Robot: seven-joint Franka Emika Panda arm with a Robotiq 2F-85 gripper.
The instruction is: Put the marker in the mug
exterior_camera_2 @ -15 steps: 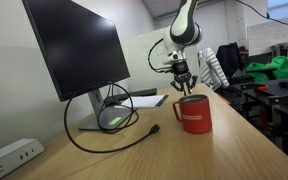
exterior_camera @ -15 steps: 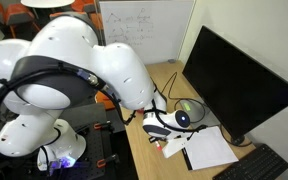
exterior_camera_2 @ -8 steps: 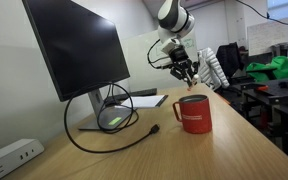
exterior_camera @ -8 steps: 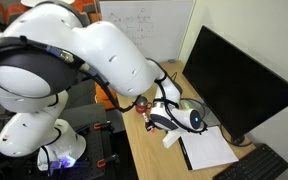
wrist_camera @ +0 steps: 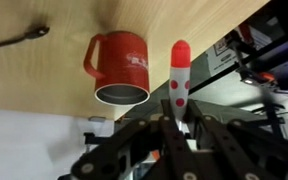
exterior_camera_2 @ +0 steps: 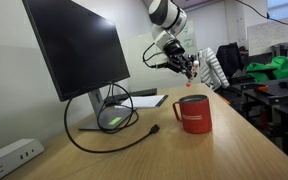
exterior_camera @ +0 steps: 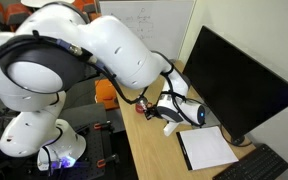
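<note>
One dark red mug [exterior_camera_2: 193, 113] stands nearest me on the wooden desk [exterior_camera_2: 229, 150], exactly where it was a second ago. Above it and a little further back hangs the gripper [exterior_camera_2: 188, 68], pinched tight on the marker [wrist_camera: 179, 80]. A second ago it was low over the desk beyond the mug. Since then it has climbed and tipped sideways, and clear air shows between it and the mug.

In the wrist view the marker sticks straight out of the gripper with its red tip pointing away. It lies beside the mug rather than over the greyish mouth, so it is outside the mug.

Past the mug, the black cable [exterior_camera_2: 104, 125] loops across the desk under the monitor [exterior_camera_2: 79, 50], both unchanged.

In an exterior view the white arm [exterior_camera: 104, 50] has risen higher above the desk than before. An orange object [exterior_camera: 106, 93] shows behind it, already partly in view a second ago. A white sheet of paper [exterior_camera: 206, 148] lies flat in front of the monitor, as it did earlier.
</note>
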